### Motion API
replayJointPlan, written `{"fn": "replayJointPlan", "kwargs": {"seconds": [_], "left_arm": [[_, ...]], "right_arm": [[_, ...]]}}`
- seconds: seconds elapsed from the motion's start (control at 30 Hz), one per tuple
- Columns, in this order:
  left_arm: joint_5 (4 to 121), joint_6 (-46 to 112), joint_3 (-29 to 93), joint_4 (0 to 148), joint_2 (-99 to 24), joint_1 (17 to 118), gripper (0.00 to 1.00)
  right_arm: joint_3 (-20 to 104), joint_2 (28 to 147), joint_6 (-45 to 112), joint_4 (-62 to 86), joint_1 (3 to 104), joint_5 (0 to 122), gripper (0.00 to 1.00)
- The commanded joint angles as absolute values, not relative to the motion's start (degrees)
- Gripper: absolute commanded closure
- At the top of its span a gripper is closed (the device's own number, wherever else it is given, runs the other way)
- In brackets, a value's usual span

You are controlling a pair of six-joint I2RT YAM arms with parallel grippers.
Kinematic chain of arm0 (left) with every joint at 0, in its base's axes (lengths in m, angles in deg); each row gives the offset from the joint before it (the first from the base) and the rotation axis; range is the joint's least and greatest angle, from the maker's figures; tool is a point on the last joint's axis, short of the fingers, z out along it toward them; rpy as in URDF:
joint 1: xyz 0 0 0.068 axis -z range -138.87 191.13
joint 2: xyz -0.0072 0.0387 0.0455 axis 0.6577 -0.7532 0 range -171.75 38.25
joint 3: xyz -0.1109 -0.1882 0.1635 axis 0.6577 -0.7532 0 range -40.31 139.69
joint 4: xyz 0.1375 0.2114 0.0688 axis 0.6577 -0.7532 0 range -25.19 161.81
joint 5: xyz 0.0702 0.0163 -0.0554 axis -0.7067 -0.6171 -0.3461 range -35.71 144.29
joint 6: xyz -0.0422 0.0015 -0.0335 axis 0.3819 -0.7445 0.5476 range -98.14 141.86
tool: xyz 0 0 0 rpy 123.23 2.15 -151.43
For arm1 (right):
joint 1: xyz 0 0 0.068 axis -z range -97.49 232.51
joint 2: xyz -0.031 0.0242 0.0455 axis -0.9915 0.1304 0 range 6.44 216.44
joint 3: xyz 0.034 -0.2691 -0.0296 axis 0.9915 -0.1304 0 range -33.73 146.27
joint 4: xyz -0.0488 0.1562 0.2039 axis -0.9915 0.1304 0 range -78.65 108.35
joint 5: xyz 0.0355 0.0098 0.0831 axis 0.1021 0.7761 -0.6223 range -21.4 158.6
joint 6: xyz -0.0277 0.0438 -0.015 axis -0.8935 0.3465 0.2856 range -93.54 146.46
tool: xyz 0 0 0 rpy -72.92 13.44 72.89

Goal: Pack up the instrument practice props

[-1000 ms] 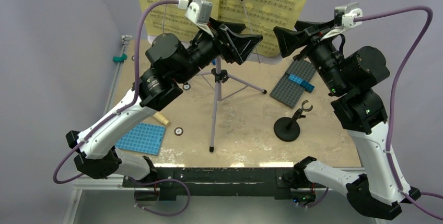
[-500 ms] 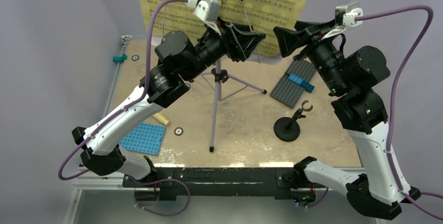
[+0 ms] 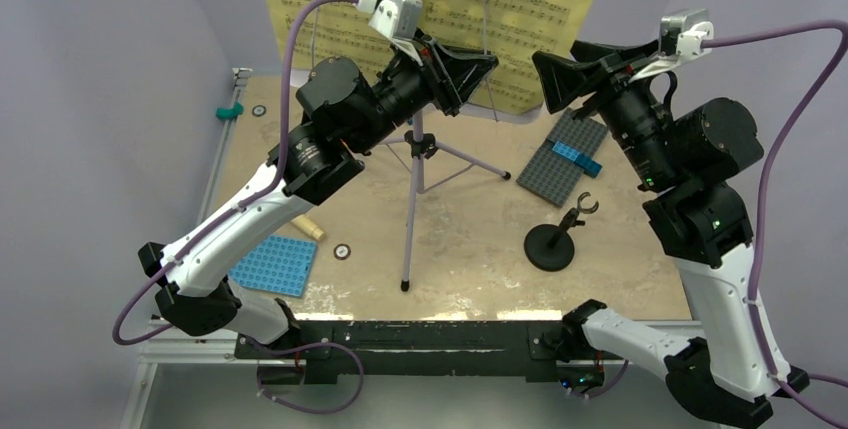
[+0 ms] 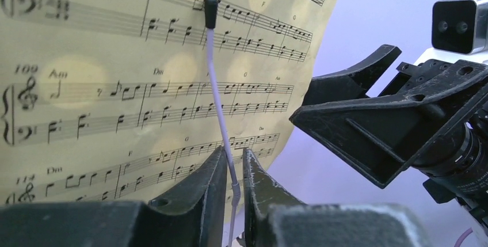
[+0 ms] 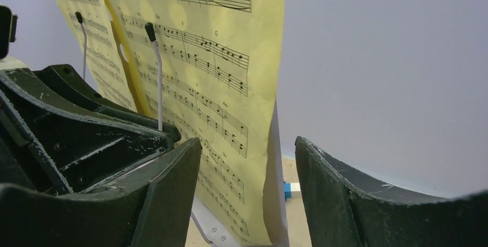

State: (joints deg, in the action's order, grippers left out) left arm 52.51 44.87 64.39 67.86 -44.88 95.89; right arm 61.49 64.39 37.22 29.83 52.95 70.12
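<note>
Yellow sheet-music pages point(image 3: 520, 9) stand open on the lilac desk of the tripod music stand point(image 3: 412, 209). My left gripper point(image 4: 233, 158) has its jaws drawn close around the thin white page-holder wire point(image 4: 221, 126). A sliver of gap still shows beside the wire. My right gripper point(image 5: 247, 143) is open, with the right edge of the pages point(image 5: 230, 86) and the desk edge point(image 5: 275, 172) between its fingers. The black round-base mic stand point(image 3: 552, 244) stands on the table. The cream toy microphone point(image 3: 305, 226) pokes out from under my left arm.
A grey baseplate point(image 3: 560, 164) carrying a blue brick point(image 3: 577, 154) lies behind the mic stand. A blue baseplate point(image 3: 270, 264) lies front left. A green clamp point(image 3: 232, 109) sits on the left rail. The two grippers point(image 3: 515, 69) nearly meet before the pages.
My left gripper slid right along the desk and narrowed its jaws around the page-holder wire, which now stands straighter. My right arm shifted slightly up and right, jaws unchanged.
</note>
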Motion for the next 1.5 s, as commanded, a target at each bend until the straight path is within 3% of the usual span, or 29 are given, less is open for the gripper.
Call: {"fn": "replayJointPlan", "kwargs": {"seconds": [0.0,0.27,0.53,0.8,0.93,1.23,1.27,1.3,1.37,1.47], "left_arm": [[54.0,45.0,66.0,70.8,-44.2,95.7,0.82],[54.0,45.2,65.9,70.9,-44.1,95.8,0.91],[54.0,45.3,66.0,70.7,-44.4,95.7,1.0],[54.0,45.6,66.1,70.6,-44.5,95.7,1.0],[54.0,45.6,66.0,70.6,-44.5,95.8,1.0],[54.0,45.6,65.8,70.8,-44.4,95.7,1.0],[54.0,45.6,65.7,70.9,-44.3,95.8,1.0],[54.0,45.6,65.7,70.8,-44.3,95.7,1.0],[54.0,45.6,65.5,70.8,-44.3,95.8,1.0],[54.0,45.8,65.4,70.9,-44.4,95.8,1.0]], "right_arm": [[63.6,63.7,37.8,27.3,53.1,70.4,0.35],[65.1,65.0,36.9,27.9,53.2,71.1,0.5],[65.0,65.3,36.5,28.4,53.1,71.2,0.56],[64.8,65.0,36.2,29.1,53.1,71.9,0.78],[63.9,64.2,36.2,29.2,53.2,73.6,1.0],[60.2,60.4,36.4,28.7,53.1,75.9,1.0],[59.7,60.2,36.3,28.6,53.2,75.9,0.95],[59.2,59.9,36.3,28.5,53.1,75.9,0.78],[58.8,59.7,36.4,28.5,53.1,75.8,0.55],[59.0,60.2,36.3,28.6,53.1,75.5,0.4]]}}
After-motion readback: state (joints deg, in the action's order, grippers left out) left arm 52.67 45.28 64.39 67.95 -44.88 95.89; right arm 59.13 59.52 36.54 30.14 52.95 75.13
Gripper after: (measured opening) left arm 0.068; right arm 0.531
